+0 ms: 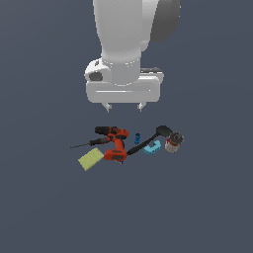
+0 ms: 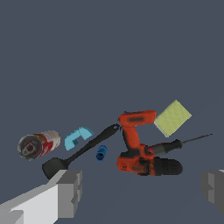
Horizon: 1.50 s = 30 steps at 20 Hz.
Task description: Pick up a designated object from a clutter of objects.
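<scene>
Clutter sits in a small group on a flat dark surface (image 1: 44, 207), with the arm's gripper (image 1: 123, 106) hanging above it, apart from everything, its two fingers spread wide with nothing between them. In the wrist view the fingertips (image 2: 70, 192) show at the two lower corners, well apart from each other. The screwdriver (image 1: 90, 144) lies flat at the exterior view's left edge of the group, its thin dark shaft pointing out toward the exterior view's left and its black-and-red handle tucked against the drill (image 1: 114, 142). The drill lies on its side, red body and black chuck, with its base toward the sponge (image 1: 91, 159). This yellow sponge rests just beside the drill's base, on the exterior view's left, and near the screwdriver's shaft. To the exterior view's right of the drill lies a black spatula (image 1: 148, 141), its long handle running at a slant with the tip close to the drill's base. A small blue piece (image 1: 137, 137) stands between the drill and the spatula's handle. A light-blue block (image 1: 152, 147) lies just beside the spatula, and a can (image 1: 174, 142) stands upright at the far exterior view's right of the group, near the spatula's blade.
</scene>
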### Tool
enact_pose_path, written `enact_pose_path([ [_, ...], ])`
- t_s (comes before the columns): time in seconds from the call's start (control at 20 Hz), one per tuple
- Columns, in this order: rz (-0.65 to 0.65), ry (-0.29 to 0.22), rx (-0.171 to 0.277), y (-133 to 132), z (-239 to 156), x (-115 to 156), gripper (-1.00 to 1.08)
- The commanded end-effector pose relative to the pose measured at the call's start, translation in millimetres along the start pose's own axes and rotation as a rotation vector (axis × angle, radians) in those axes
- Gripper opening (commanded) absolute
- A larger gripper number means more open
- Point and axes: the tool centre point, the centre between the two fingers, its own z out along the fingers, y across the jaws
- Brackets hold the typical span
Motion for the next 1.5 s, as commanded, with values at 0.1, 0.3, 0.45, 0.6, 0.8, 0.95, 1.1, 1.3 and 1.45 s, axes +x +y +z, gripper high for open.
enact_pose_path([
  [0.1, 0.005, -0.001, 0.004, 1, 2, 0, 1.0],
  [0.3, 0.027, -0.002, 0.006, 4, 6, 1, 1.0],
  [0.45, 0.065, -0.003, 0.01, 10, 14, 2, 1.0],
  [0.6, 0.119, -0.004, 0.014, 17, 26, 4, 1.0],
  [0.8, 0.221, -0.006, 0.019, 32, 47, 5, 1.0],
  [0.95, 0.318, -0.009, 0.023, 46, 67, 6, 1.0],
  [1.1, 0.435, -0.011, 0.025, 63, 90, 5, 1.0],
  [1.3, 0.6, -0.014, 0.023, 88, 123, 1, 1.0],
  [1.45, 0.724, -0.015, 0.017, 108, 147, -5, 1.0],
])
